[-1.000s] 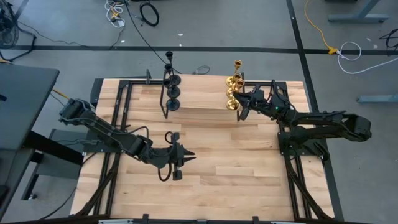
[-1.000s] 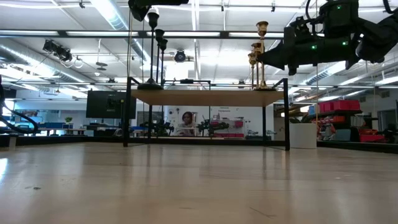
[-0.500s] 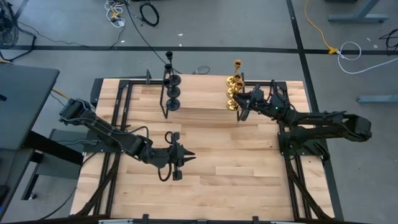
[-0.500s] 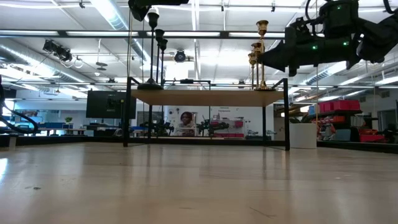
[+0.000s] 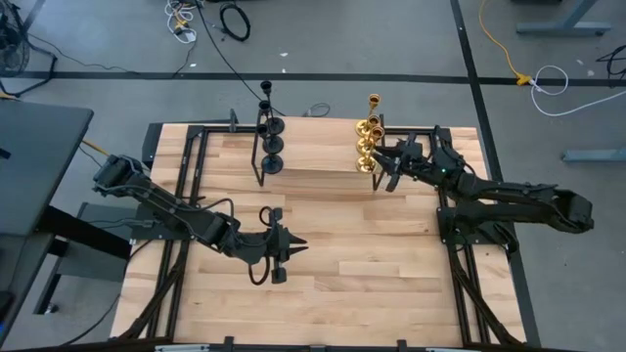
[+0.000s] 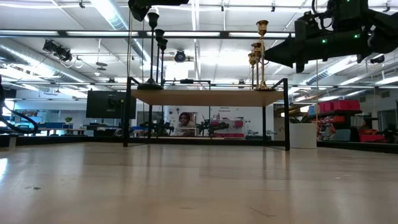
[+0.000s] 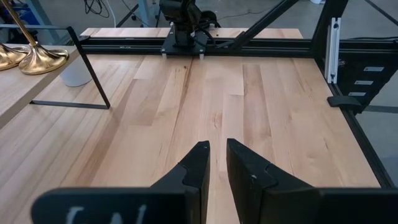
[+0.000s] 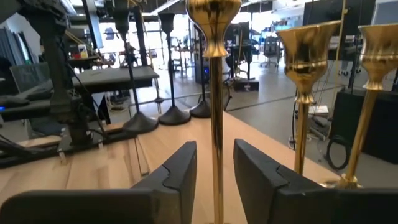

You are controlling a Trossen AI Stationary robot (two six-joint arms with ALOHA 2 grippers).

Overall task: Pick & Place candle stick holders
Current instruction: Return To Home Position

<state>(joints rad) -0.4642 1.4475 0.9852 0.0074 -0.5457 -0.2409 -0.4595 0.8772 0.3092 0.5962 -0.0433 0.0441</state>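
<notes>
Three gold candle stick holders [image 5: 368, 132] stand in a row on a raised wooden shelf [image 5: 313, 156] at the table's far side. Three black holders [image 5: 270, 127] stand in a row at the shelf's left end. My right gripper [image 5: 383, 164] is open at the nearest gold holder. In the right wrist view that holder's thin stem [image 8: 216, 112] stands in the gap of my right gripper [image 8: 214, 149], and the fingers are apart from it. My left gripper [image 5: 296, 244] is shut and empty well above the middle of the table, as its wrist view [image 7: 216, 146] shows.
The shelf stands on thin black legs [image 6: 287, 112] well above the table top. A black frame runs along the table's edges [image 7: 249, 45]. A small white object [image 7: 74, 73] sits past the shelf's right end. Bare wood lies between the shelf and the near edge.
My right gripper has shifted a little toward the table's right edge, staying at shelf height beside the gold holders. The holders have kept still.
</notes>
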